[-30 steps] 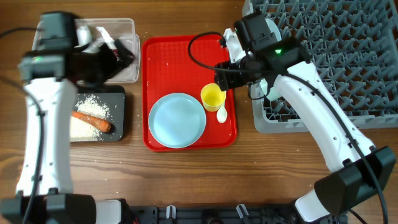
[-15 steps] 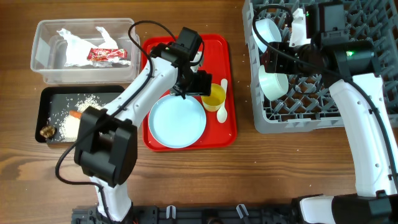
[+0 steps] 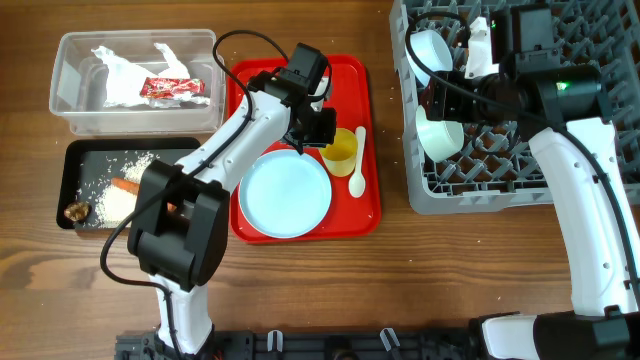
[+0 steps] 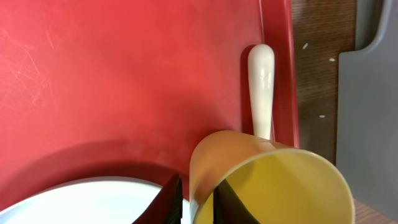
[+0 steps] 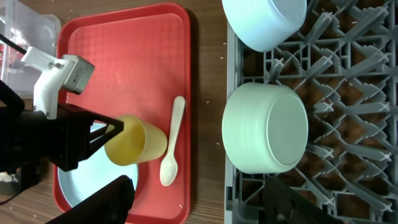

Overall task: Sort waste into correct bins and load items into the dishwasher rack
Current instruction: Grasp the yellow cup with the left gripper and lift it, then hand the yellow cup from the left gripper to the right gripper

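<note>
The left end effector [image 4: 193,200] pinches the wall of the yellow cup [image 4: 280,180] at its fingertips over the red tray [image 4: 112,74]; loading it probably calls next for a lift toward the dishwasher rack [image 3: 625,60].

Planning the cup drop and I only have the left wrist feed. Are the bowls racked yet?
Observer: Yes, both bowls sit in the rack, along the edge facing the red tray.
Operator: Right arm in the way?
Observer: The right gripper hangs over the rack beside those bowls, fingers apart, holding nothing.
Operator: Waste sorted?
Observer: Napkin and wrapper lie in the clear tub; rice and carrot stick lie in the black tray.
</note>
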Robot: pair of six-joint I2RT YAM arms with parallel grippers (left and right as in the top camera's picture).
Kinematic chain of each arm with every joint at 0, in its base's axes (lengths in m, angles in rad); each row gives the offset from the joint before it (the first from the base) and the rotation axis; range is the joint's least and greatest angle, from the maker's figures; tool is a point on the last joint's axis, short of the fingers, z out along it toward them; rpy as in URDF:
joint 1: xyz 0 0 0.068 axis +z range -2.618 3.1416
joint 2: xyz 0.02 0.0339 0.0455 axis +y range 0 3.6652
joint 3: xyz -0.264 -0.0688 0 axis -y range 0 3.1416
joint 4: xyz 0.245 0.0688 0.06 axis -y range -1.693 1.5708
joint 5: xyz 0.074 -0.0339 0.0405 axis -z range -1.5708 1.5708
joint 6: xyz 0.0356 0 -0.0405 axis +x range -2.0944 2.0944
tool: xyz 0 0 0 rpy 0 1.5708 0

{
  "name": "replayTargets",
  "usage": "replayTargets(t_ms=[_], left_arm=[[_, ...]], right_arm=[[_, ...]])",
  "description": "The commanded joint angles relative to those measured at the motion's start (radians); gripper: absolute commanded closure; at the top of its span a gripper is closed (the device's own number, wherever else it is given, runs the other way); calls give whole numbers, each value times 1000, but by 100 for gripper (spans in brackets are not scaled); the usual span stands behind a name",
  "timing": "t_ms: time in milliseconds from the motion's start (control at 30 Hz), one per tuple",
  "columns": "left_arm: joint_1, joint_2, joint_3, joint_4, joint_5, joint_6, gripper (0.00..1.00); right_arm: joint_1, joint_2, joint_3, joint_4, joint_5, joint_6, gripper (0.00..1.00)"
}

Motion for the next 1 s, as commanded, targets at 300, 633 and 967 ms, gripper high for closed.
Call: replayTargets(t_ms=[300,633,967], left_arm=[[159,-142,3,-100,486,73,96],[422,-198,3,53,1348,127,96],[383,-201,3,55,1348,127,96]], right_arm=[[0,-3,-4,76,-241,-74,30],[0,6,-101,532,-906,-182,23],[63,111,-101,614,-1005,-201,19]])
